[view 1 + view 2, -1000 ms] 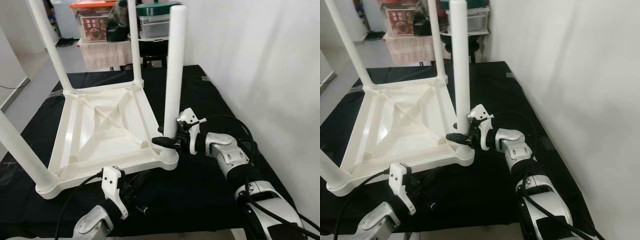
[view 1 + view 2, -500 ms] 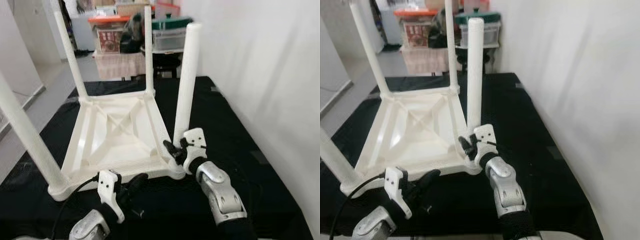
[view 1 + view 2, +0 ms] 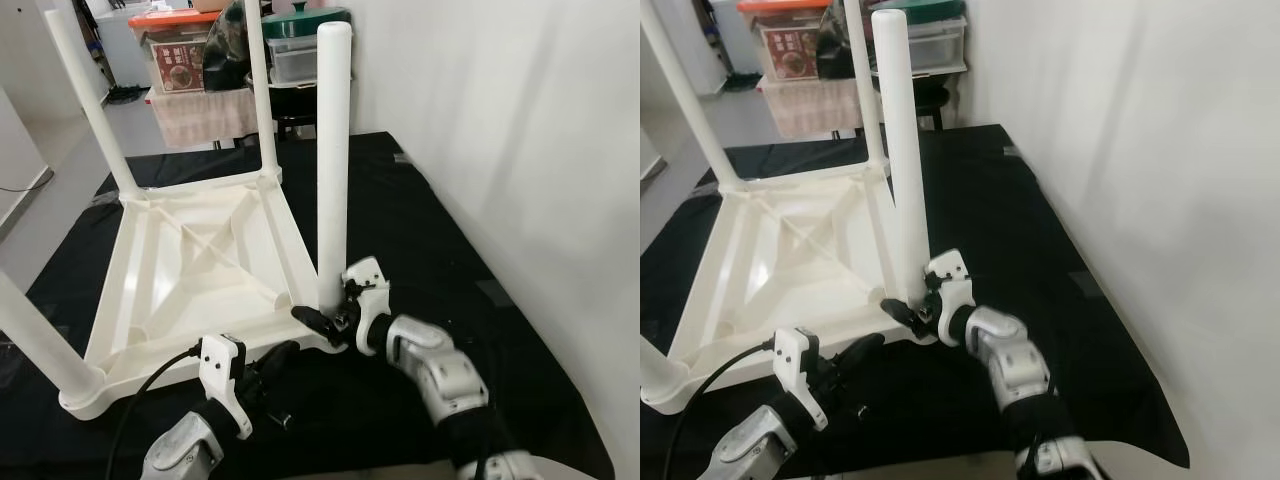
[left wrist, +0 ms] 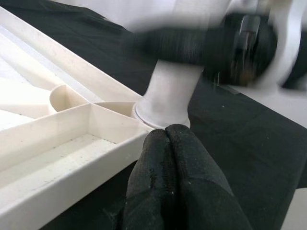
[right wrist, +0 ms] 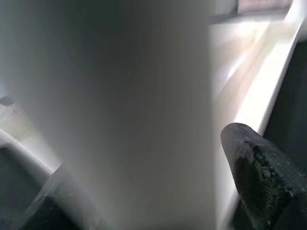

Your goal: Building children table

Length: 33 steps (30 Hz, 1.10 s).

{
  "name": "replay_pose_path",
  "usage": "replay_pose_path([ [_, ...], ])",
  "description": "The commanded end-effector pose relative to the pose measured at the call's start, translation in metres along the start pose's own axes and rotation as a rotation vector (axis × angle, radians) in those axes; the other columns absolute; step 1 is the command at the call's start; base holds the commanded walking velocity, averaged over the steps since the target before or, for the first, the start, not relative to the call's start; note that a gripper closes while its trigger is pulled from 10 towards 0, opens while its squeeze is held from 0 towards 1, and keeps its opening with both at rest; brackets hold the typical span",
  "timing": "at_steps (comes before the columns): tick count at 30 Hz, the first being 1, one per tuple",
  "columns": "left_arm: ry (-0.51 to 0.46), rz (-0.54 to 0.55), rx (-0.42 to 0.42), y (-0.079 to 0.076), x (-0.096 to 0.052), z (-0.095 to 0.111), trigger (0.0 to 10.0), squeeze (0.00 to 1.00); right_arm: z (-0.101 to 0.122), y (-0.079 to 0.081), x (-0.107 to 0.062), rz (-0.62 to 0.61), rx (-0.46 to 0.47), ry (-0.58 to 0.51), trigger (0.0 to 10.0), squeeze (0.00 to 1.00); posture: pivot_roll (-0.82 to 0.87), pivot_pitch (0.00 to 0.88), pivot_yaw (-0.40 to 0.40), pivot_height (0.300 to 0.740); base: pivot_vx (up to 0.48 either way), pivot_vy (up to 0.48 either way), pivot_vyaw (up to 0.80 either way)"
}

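On black cloth-covered work surface [image 3: 420, 230], upturned white plastic children's table [image 3: 200, 270]; at its 5 o'clock corner, right gripper [image 3: 330, 318] fingers stand open around upright white round leg [image 3: 332, 160]; left gripper [image 4: 175, 158] fingers pressed together, empty, touching table rim.

An upturned white table [image 3: 190, 270] lies on black cloth [image 3: 440, 240], legs up. At its 4 o'clock corner, the right gripper [image 3: 325, 318] is open around a leg [image 3: 332, 165]. The left gripper [image 3: 275, 360] sits at 6 o'clock, fingers together.
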<state>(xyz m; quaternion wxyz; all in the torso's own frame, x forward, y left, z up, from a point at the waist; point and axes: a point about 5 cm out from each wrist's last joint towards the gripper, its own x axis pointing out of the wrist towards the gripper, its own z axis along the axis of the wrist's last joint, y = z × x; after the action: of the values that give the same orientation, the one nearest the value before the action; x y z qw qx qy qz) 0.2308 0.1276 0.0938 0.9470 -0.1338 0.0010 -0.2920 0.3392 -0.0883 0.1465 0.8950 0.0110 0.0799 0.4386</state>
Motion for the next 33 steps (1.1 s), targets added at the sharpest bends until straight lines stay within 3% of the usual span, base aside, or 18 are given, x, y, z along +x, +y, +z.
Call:
replay_pose_path([
  [1,0.022,0.002,-0.013,0.001,-0.001,-0.004,10.0,0.00,0.006,0.001,0.003,0.074,-0.024,-0.018,10.0,0.00,0.03,0.000,0.016,0.740,0.000,0.000,0.00],
  [4,0.021,0.000,-0.016,0.000,0.001,-0.005,10.0,0.00,0.006,-0.017,0.002,0.162,-0.072,0.076,10.0,0.00,0.04,0.000,0.011,0.740,0.000,0.000,0.00],
  [8,0.020,0.001,-0.014,0.000,0.001,-0.005,10.0,0.00,0.009,-0.022,0.007,0.182,-0.089,0.086,10.0,0.00,0.05,0.000,0.006,0.740,0.000,0.000,0.00],
  [9,0.020,0.000,-0.014,-0.001,0.001,-0.005,10.0,0.00,0.011,-0.022,0.008,0.194,-0.084,0.080,2.5,0.00,0.05,0.000,0.004,0.740,0.000,0.000,0.00],
  [12,0.020,-0.001,-0.014,-0.001,0.001,-0.005,10.0,0.00,0.012,-0.022,0.008,0.197,-0.086,0.077,2.5,0.00,0.05,0.000,0.004,0.740,0.000,0.000,0.00],
  [13,0.020,-0.001,-0.015,-0.001,0.001,-0.005,10.0,0.00,0.013,-0.023,0.008,0.206,-0.082,0.073,0.0,0.00,0.05,0.000,0.003,0.740,0.000,0.000,0.00],
  [22,0.016,-0.005,-0.021,-0.004,0.002,-0.005,10.0,0.00,0.008,-0.030,-0.002,0.246,-0.076,0.060,0.0,0.00,0.03,0.000,0.009,0.740,0.000,0.000,0.00],
  [23,0.013,-0.007,-0.025,-0.005,0.002,-0.005,10.0,0.00,0.001,-0.035,-0.014,0.193,-0.066,0.046,0.0,0.00,0.02,0.000,0.010,0.740,0.000,0.000,0.00],
  [27,0.011,-0.008,-0.027,-0.005,0.002,-0.005,10.0,0.00,-0.005,-0.036,-0.020,0.134,-0.076,0.046,0.0,0.00,0.02,0.000,0.008,0.740,0.000,0.000,0.00],
  [28,0.010,-0.007,-0.027,-0.004,0.001,-0.004,10.0,0.00,-0.012,-0.033,-0.020,0.048,-0.069,0.040,0.0,0.00,0.01,0.000,-0.002,0.740,0.000,0.000,0.00],
  [29,0.010,-0.007,-0.027,-0.004,0.001,-0.004,10.0,0.00,-0.012,-0.033,-0.020,0.048,-0.069,0.040,0.0,0.00,0.01,0.000,-0.002,0.740,0.000,0.000,0.00],
  [30,0.008,-0.006,-0.027,-0.004,0.000,-0.004,10.0,0.00,-0.019,-0.031,-0.018,-0.271,-0.064,-0.044,0.0,0.00,-0.01,0.000,-0.002,0.740,0.000,0.000,0.00],
  [31,0.008,-0.006,-0.027,-0.004,0.000,-0.004,10.0,0.00,-0.019,-0.031,-0.018,-0.271,-0.064,-0.044,0.0,0.00,-0.01,0.000,-0.002,0.740,0.000,0.000,0.00],
  [32,0.007,-0.002,-0.025,-0.002,-0.001,-0.003,10.0,0.00,-0.056,0.014,-0.013,-0.437,-0.049,-0.005,0.0,0.00,-0.02,0.000,0.034,0.740,0.000,0.000,0.00],
  [33,0.007,-0.002,-0.025,-0.002,-0.001,-0.003,10.0,0.00,-0.056,0.014,-0.013,-0.437,-0.049,-0.005,0.0,0.00,-0.02,0.000,0.034,0.740,0.000,0.000,0.00],
])
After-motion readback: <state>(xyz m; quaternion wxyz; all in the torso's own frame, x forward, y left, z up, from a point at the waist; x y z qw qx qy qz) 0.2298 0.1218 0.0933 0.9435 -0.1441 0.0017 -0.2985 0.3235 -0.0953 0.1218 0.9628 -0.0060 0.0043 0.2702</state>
